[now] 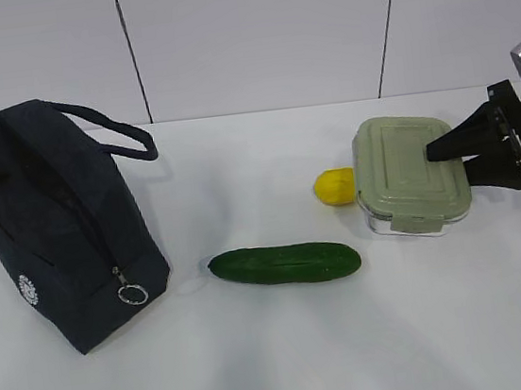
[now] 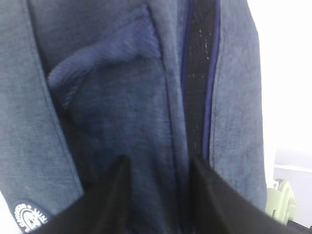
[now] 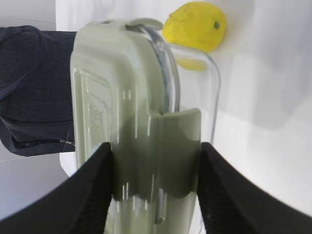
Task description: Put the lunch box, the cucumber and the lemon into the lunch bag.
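Observation:
The navy lunch bag (image 1: pixel 56 230) stands zipped at the left, with its ring pull (image 1: pixel 132 293) at the front. My left gripper (image 2: pixel 158 163) presses into the bag's top fabric (image 2: pixel 117 112) beside the black zipper (image 2: pixel 200 73). Fabric fills the gap between its fingers, and a firm pinch does not show. The sage-lidded lunch box (image 1: pixel 410 172) lies at the right. My right gripper (image 1: pixel 441 156) is shut on its right end, one finger on the lid and one on the clear base (image 3: pixel 126 87). The lemon (image 1: pixel 334 187) sits against the box's left side. The cucumber (image 1: pixel 283 264) lies mid-table.
The white table (image 1: pixel 262 366) ends at a white panelled wall (image 1: pixel 250 34) behind. The bag's looped handle (image 1: pixel 125 135) droops toward the middle. In the right wrist view the bag (image 3: pixel 34 87) shows beyond the box, and the lemon (image 3: pixel 195 27) beside it.

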Tool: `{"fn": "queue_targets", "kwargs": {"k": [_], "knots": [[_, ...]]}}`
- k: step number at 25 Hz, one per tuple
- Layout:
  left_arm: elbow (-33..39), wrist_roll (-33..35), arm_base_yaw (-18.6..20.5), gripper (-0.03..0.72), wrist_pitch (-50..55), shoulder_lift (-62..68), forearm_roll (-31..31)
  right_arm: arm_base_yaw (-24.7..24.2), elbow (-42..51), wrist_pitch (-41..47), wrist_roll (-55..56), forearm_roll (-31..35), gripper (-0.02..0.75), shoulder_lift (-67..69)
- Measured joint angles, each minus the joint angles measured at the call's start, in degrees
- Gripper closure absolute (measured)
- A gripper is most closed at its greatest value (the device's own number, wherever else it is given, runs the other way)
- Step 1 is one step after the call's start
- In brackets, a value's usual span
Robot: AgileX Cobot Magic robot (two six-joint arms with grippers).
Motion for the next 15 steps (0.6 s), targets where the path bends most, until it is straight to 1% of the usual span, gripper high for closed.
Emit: {"fn": "queue_targets", "kwargs": {"k": [4,8,10,15], "knots": [[0.0,1.4,0.0,0.585,0.2,0.0,-0.1,0.0,0.0,0.0,0.0,0.0,0.337,0.0],[0.0,2.2,0.0,0.662,1.5,0.0,-0.1,0.0,0.0,0.0,0.0,0.0,0.337,0.0],[0.0,3.2,0.0,0.675,2.4,0.0,-0.1,0.0,0.0,0.0,0.0,0.0,0.337,0.0],[0.0,4.2,0.0,0.678,4.7,0.0,0.2,0.0,0.1,0.0,0.1,0.0,0.337,-0.5]]}}
